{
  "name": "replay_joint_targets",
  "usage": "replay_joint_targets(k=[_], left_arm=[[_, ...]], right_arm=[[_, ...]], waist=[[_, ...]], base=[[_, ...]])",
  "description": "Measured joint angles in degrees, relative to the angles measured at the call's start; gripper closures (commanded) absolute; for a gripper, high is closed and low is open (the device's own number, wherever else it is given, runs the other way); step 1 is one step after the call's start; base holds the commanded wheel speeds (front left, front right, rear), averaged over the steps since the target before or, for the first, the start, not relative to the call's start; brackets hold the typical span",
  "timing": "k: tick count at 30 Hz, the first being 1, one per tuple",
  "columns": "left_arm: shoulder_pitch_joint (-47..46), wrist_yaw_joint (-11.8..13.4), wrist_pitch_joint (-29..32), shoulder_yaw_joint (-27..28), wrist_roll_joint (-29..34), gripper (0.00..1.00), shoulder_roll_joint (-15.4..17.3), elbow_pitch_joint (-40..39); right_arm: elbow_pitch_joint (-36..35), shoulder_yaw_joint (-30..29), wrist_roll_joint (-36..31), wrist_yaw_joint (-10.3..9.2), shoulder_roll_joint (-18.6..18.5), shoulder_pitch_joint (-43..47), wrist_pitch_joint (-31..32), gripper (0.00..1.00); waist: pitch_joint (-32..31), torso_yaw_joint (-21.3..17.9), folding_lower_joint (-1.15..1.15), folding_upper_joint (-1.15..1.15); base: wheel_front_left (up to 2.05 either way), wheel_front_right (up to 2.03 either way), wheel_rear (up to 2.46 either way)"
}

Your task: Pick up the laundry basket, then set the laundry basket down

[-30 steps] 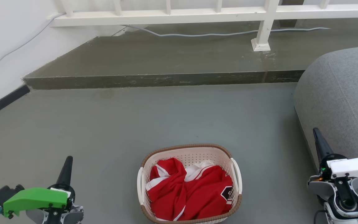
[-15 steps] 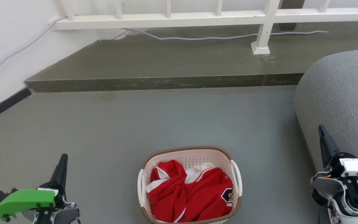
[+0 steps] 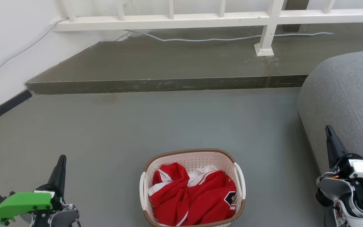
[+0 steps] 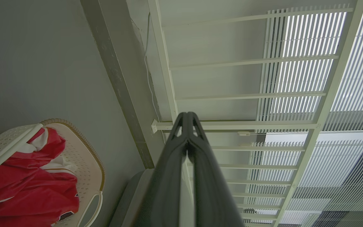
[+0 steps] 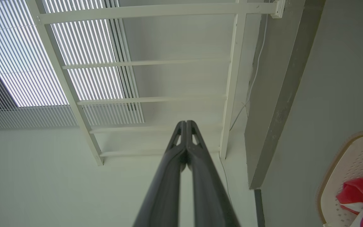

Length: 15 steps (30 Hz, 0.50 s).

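The laundry basket (image 3: 197, 157), cream-white perforated plastic with a brown woven rim and white side handles, stands on the grey floor low in the head view's centre. A red and white garment (image 3: 191, 195) fills it. My left gripper (image 3: 62, 157) is shut and empty, well to the basket's left. On the far right my right gripper (image 3: 327, 127) is shut and empty too, beside the sofa. The left wrist view has the basket (image 4: 87, 157) at lower left and the shut gripper (image 4: 187, 114). The right wrist view catches the basket (image 5: 342, 167) at its right edge, with the shut gripper (image 5: 185, 122).
A grey sofa (image 3: 348, 101) rises at the right, close to my right arm. A raised concrete step (image 3: 156, 85) crosses the floor ahead, with a white railing (image 3: 175, 19) and a grey cable (image 3: 206, 39) behind it. A white wall (image 3: 5, 47) stands at the left.
The head view has shifted slightly, so the scene sits a little lower. Both grippers have barely moved. The basket stays on the floor.
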Motion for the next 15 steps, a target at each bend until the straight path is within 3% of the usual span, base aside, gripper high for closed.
replay_joint_targets(k=[15], left_arm=[[-0.1,0.0,0.0,0.1,0.0,1.00,0.0,0.6]], right_arm=[[0.3,-0.1,0.0,0.01,0.0,0.0,0.0,1.00]], waist=[[0.0,0.0,0.00,0.00]], base=[[0.00,0.00,0.00]])
